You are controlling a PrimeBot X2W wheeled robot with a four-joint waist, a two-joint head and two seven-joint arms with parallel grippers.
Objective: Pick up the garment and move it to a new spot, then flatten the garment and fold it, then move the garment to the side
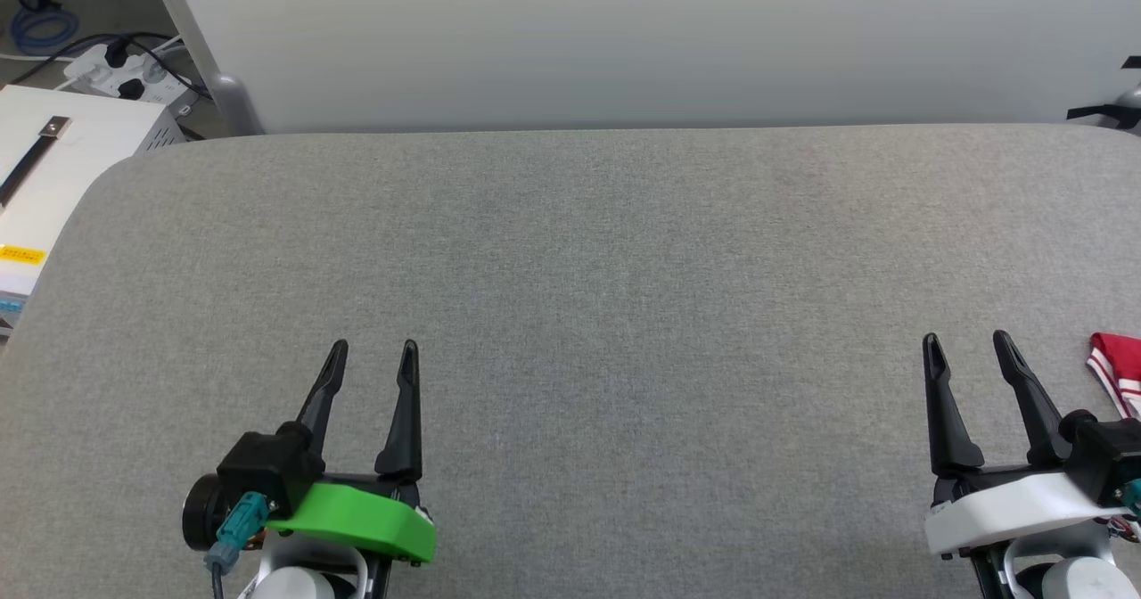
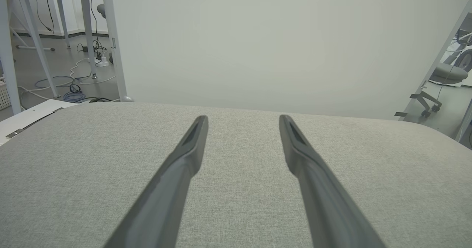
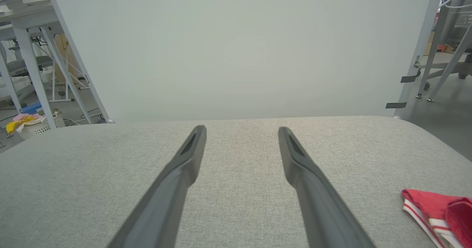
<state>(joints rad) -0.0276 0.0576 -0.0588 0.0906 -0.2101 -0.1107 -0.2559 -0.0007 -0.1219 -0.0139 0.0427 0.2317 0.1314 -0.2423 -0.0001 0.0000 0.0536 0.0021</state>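
Garment [image 1: 1119, 365], red with red-and-white striped trim, lies bunched on the grey padded table [image 1: 570, 251] just to the right of the right gripper [image 1: 967, 340]. Most of it runs out of sight past the edge of view, so its lettering and sleeves cannot be made out. The right gripper and the left gripper [image 1: 374, 348] both have fingers spread wide, holding nothing and not touching the cloth.

I count two grippers of my own, one left gripper [image 1: 372, 347] and one right gripper [image 1: 964, 339], each with two dark fingers [image 1: 406, 403] (four in all). I see one garment [image 1: 1119, 358], one grey table [image 1: 570, 251], one pale panel [image 1: 624, 37], one power strip [image 1: 129, 77] and one white box [image 1: 62, 162].
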